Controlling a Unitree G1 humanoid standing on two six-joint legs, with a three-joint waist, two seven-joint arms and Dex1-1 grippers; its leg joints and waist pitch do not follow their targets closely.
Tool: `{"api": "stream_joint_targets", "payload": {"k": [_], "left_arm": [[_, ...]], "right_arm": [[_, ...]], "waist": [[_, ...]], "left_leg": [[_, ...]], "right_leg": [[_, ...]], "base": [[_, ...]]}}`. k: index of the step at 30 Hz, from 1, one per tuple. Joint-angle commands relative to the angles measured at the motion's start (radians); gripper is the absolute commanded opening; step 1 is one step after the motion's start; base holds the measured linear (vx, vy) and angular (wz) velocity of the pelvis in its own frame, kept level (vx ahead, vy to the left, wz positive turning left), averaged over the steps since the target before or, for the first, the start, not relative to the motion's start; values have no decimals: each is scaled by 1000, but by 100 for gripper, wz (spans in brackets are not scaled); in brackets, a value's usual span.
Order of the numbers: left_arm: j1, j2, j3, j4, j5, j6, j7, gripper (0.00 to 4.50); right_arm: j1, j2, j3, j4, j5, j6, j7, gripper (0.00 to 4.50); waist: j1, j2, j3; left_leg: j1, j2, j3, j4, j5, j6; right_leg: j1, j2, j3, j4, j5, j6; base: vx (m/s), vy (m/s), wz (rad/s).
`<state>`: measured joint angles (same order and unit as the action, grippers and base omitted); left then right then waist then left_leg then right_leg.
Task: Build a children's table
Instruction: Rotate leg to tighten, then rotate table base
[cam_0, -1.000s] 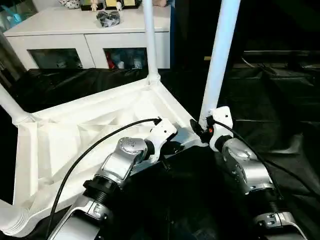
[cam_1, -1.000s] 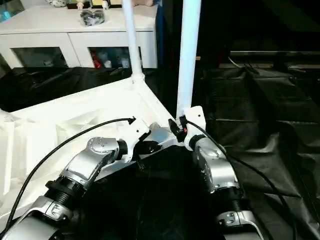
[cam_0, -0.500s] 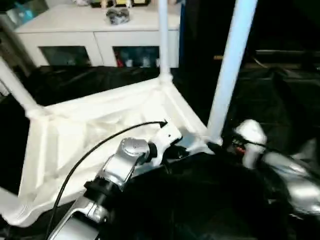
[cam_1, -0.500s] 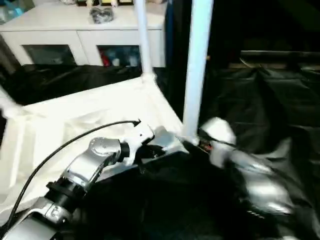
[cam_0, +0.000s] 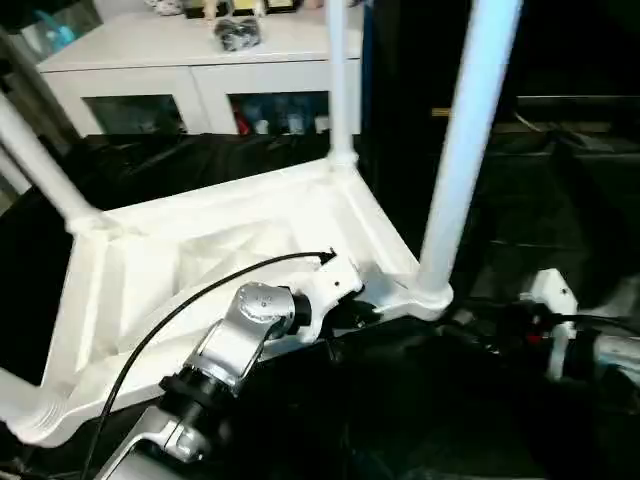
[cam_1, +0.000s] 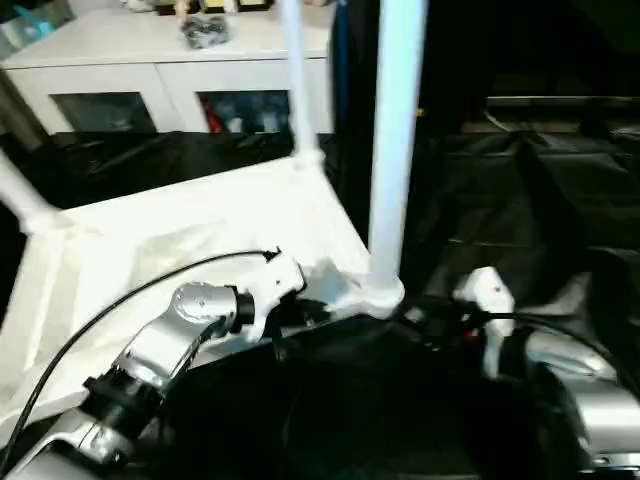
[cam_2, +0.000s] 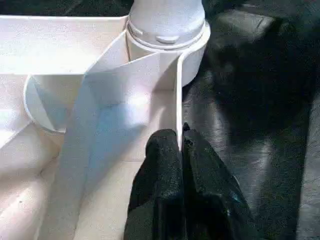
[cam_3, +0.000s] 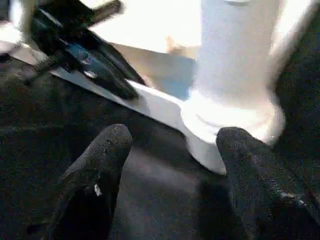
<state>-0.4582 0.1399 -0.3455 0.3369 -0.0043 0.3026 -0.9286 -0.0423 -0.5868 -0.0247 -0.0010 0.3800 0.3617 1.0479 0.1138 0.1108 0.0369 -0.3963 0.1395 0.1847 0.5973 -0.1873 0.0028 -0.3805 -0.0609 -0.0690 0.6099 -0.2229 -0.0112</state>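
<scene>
**Four legs stand up, the table is upside down and easy to tip**

Four white legs rise from the corner sockets of the tabletop (cam_0: 230, 240), which lies with its ribbed underside up on the black sheet (cam_0: 560, 190), in front of the white cabinet (cam_0: 190, 60). The nearest leg (cam_0: 465, 150) stands at the tabletop's corner beside the right gripper (cam_3: 170, 165), whose fingers are spread wide and hold nothing. The left gripper (cam_2: 181, 150) pinches the thin rim of the tabletop just beside that corner. I judge the plastic to be light, stiff and smooth, so it can slide. A hold low on the leg, at its socket (cam_2: 167, 30), looks safer than higher up, where the long tube acts as a lever.
</scene>
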Motion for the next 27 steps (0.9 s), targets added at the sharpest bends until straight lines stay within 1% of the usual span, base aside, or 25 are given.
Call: {"api": "stream_joint_targets", "payload": {"k": [1,2,3,4,5,6,7,8,9,10,12,13,14,15,16,17,18,19,20,21,22,23,24,26,27], "left_arm": [[7,-13,25,-83,-64,35,-9,56],[18,-3,39,-128,-79,66,-10,56],[29,7,54,-173,-94,98,-10,58],[37,16,66,-206,-105,122,-9,91],[53,36,82,-253,-121,156,-15,91],[66,55,92,-286,-129,177,-21,94],[97,88,114,-354,-149,222,-35,94],[97,88,114,-354,-149,222,-35,103],[129,119,136,-417,-179,269,-51,103],[142,132,145,-442,-191,287,-57,120],[223,195,192,-563,-233,353,-51,141],[227,198,195,-569,-234,355,-49,141],[256,211,213,-609,-238,373,-32,148],[304,225,246,-664,-248,399,-11,159],[325,231,259,-689,-257,415,-5,172],[331,233,263,-695,-260,418,-5,179],[353,237,275,-716,-270,426,-3,191],[400,236,305,-757,-294,446,11,191],[413,236,313,-770,-303,455,16,203],[441,244,325,-792,-311,467,25,215],[444,245,326,-794,-311,468,26,227],[504,268,343,-834,-319,491,36,236],[549,283,355,-847,-315,494,39,249],[629,316,368,-853,-286,481,49,264],[636,319,369,-853,-282,479,50,264]], "right_arm": [[-16,9,31,-53,23,31,7,321],[-21,20,49,-67,23,37,2,321],[-27,31,63,-76,22,41,-5,321],[-34,41,71,-77,24,42,-8,321],[-45,56,80,-76,27,45,-13,321],[-52,66,87,-74,26,45,-17,321],[-63,85,100,-72,19,43,-21,321],[-63,85,100,-72,19,43,-21,321],[-77,109,104,-60,10,36,-39,321],[-83,119,105,-55,8,35,-48,321],[-120,182,115,-28,-4,33,-115,321],[-122,186,115,-27,-5,32,-119,321],[-135,209,123,-15,-20,23,-152,321],[-156,248,131,10,-40,15,-204,321],[-164,265,132,20,-44,15,-224,321],[-166,270,132,22,-46,15,-230,321],[-174,289,132,34,-51,13,-254,321],[-193,340,126,68,-64,12,-325,321],[-198,355,124,77,-68,12,-344,321],[-205,380,119,92,-76,11,-383,321],[-206,382,118,93,-76,11,-385,321],[-219,429,107,118,-81,-2,-442,321],[-234,459,94,143,-87,2,-498,321],[-259,503,69,192,-100,-16,-577,321],[-262,507,66,197,-102,-18,-584,321]], "waist": [[2,-38,-57],[4,-38,-59],[4,-36,-58],[3,-37,-59],[1,-40,-57],[-1,-40,-54],[-4,-45,-52],[-3,-42,-53],[-5,-38,-52],[-7,-40,-51],[-13,-34,-50],[-13,-30,-52],[-14,-32,-49],[-14,-33,-49],[-13,-31,-51],[-17,-32,-48],[-14,-31,-48],[-15,-33,-48],[-18,-32,-46],[-21,-37,-45],[-20,-33,-46],[-21,-36,-47],[-24,-36,-46],[-35,-42,-43],[-42,-37,-42]], "left_leg": [[13,105,-51,-56,-94,168],[13,106,-51,-53,-82,169],[9,106,-52,-54,-63,182],[12,109,-52,-54,-65,182],[9,108,-53,-55,-70,183],[9,105,-52,-56,-81,177],[10,103,-50,-56,-96,170],[11,104,-52,-58,-98,160],[13,104,-51,-59,-105,149],[14,103,-51,-61,-109,145],[18,105,-52,-67,-124,119],[21,106,-54,-67,-125,109],[19,106,-52,-69,-132,108],[21,106,-52,-71,-139,98],[24,109,-53,-70,-142,86],[19,103,-51,-73,-151,78],[27,104,-49,-72,-165,68],[26,104,-48,-73,-162,56],[22,103,-50,-76,-163,51],[23,101,-47,-77,-177,45],[26,101,-49,-79,-187,35],[26,101,-48,-78,-187,28],[23,101,-50,-81,-186,26],[18,98,-52,-86,-208,20],[20,96,-53,-89,-241,7]], "right_leg": [[39,-114,54,-80,-112,-203],[40,-114,54,-75,-90,-208],[37,-112,53,-71,-60,-213],[35,-112,52,-68,-58,-217],[36,-113,52,-67,-64,-222],[35,-114,52,-71,-90,-220],[33,-111,52,-77,-125,-211],[35,-113,53,-72,-133,-212],[31,-111,54,-74,-159,-206],[31,-109,54,-75,-166,-204],[25,-103,56,-73,-163,-209],[25,-102,55,-68,-152,-215],[25,-101,56,-73,-151,-213],[24,-100,57,-70,-139,-214],[23,-103,57,-65,-128,-222],[25,-102,57,-68,-134,-220],[21,-102,60,-72,-144,-213],[22,-103,62,-68,-138,-217],[24,-103,61,-68,-139,-218],[22,-98,61,-71,-152,-207],[21,-100,62,-70,-156,-205],[22,-101,63,-68,-149,-201],[25,-101,62,-67,-144,-200],[21,-100,62,-68,-167,-195],[22,-97,60,-70,-208,-181]], "base": [[0,0,0],[0,0,0],[0,0,0],[0,0,0],[0,0,0],[0,0,0],[0,0,0],[0,0,0],[0,0,0],[0,0,0],[0,0,0],[0,0,0],[0,0,0],[0,0,0],[0,0,0],[0,0,0],[0,0,0],[0,0,0],[0,0,0],[0,0,0],[0,0,0],[0,0,0],[0,0,0],[0,0,0],[0,0,0]]}}
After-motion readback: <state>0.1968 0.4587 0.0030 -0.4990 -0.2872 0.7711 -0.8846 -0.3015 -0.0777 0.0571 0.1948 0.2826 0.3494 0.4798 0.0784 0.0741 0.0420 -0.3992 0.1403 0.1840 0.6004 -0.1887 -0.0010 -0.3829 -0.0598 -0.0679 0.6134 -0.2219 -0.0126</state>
